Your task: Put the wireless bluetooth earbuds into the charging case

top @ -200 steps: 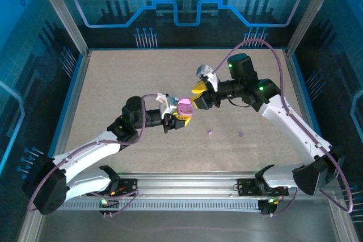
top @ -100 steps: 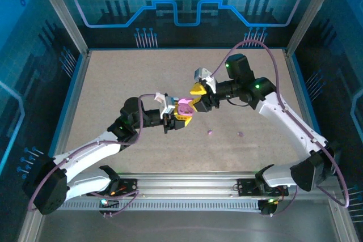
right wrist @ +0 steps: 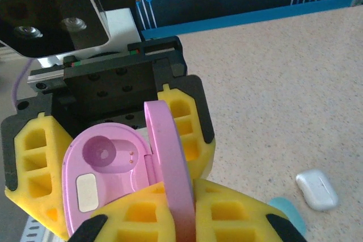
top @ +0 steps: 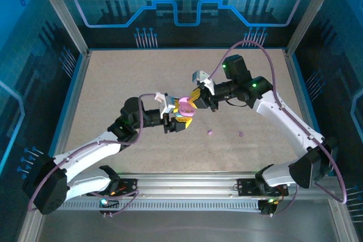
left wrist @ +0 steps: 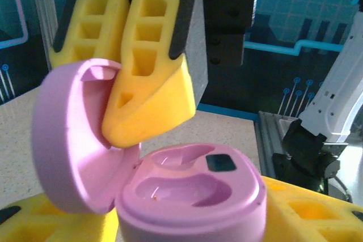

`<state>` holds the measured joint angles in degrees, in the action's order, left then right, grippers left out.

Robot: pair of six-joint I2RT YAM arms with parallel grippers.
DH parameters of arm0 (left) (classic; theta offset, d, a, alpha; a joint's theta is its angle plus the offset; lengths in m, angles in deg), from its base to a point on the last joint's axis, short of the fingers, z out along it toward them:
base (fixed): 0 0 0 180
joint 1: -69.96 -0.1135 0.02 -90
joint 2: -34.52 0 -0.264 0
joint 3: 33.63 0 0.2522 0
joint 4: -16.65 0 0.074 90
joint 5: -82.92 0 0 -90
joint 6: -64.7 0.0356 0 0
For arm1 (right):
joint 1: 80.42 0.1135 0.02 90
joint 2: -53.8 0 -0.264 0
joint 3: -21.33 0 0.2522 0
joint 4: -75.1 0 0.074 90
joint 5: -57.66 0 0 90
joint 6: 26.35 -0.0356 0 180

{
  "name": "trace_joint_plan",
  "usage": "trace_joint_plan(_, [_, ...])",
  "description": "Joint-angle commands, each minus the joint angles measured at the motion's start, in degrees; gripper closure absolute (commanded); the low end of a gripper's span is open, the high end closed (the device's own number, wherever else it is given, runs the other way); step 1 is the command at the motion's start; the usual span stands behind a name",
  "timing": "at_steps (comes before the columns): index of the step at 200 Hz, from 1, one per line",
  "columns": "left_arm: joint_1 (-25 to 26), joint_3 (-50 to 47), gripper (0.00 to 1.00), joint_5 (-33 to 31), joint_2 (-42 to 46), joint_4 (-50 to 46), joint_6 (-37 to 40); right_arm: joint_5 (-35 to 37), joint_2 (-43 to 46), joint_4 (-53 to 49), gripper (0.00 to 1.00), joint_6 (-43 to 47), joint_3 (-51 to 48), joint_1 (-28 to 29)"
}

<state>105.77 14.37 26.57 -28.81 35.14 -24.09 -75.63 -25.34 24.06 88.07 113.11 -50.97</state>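
A light purple charging case [top: 184, 107] hangs above the middle of the table with its lid up. My left gripper [top: 179, 119] is open around the case body [left wrist: 193, 194], which sits between its yellow fingers [left wrist: 309, 211]. Both sockets in the case [right wrist: 105, 157] are empty. My right gripper [top: 191, 101] reaches in from the right and is shut on the raised lid [right wrist: 170, 157], pinching its edge between yellow fingers [left wrist: 150, 83]. Two tiny purple earbuds [top: 210, 132] [top: 240, 134] lie on the table to the right, apart from both grippers.
On the tabletop below the right gripper lie a small white pebble-like piece [right wrist: 316, 189] and the edge of a teal one [right wrist: 285, 212]; I cannot tell if they are cases or buds. A metal rail [top: 187, 182] runs along the near edge.
The right gripper has shut on the case's lid. The lid now stands open. The left arm has stayed in place with the case.
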Motion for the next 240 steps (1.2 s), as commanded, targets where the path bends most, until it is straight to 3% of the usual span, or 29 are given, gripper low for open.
trace_joint_plan(1, [0.3,0.5,0.40,-1.7,2.1,-3.1,3.2,4.5,2.0,-3.0,0.90,1.8,1.8,1.7])
trace_joint_plan(59, [0.3,1.1,0.43,-1.6,2.4,-4.4,3.4,11.9,1.6,-3.3,0.90,1.3,2.7,4.1])
trace_joint_plan(145, [0.3,1.4,0.56,-1.6,2.1,-5.1,3.3,13.0,2.3,-2.2,0.88,0.8,2.3,4.4])
trace_joint_plan(240, [0.3,1.3,0.47,-1.5,1.3,-2.3,0.8,13.7,3.5,-0.1,0.87,0.3,0.7,4.5])
